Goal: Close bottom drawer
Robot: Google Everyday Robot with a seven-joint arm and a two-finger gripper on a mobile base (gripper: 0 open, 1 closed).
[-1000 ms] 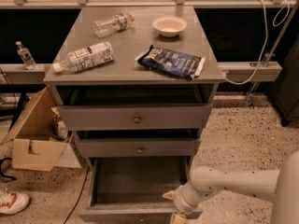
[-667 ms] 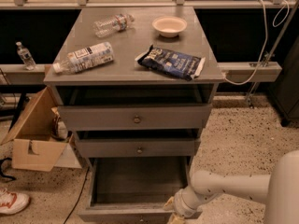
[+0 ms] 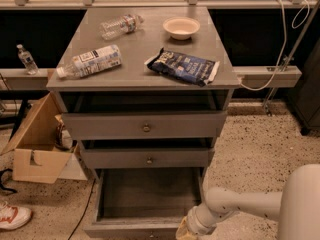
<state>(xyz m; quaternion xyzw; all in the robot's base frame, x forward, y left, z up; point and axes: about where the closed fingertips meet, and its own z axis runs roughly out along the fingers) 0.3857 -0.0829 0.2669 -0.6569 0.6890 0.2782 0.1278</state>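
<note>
One arm [image 3: 240, 204] reaches in low from the right. Its gripper [image 3: 186, 230] sits at the pulled-out bottom drawer [image 3: 150, 196], front right corner. How wide it's spread, cannot tell.

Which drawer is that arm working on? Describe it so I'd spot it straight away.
Find the grey cabinet; the bottom drawer is the lowest of its three, nearest the floor. The gripper is at its front right corner. Unlike the middle drawer and top drawer, it is pulled far out, showing its bare inside.
</note>
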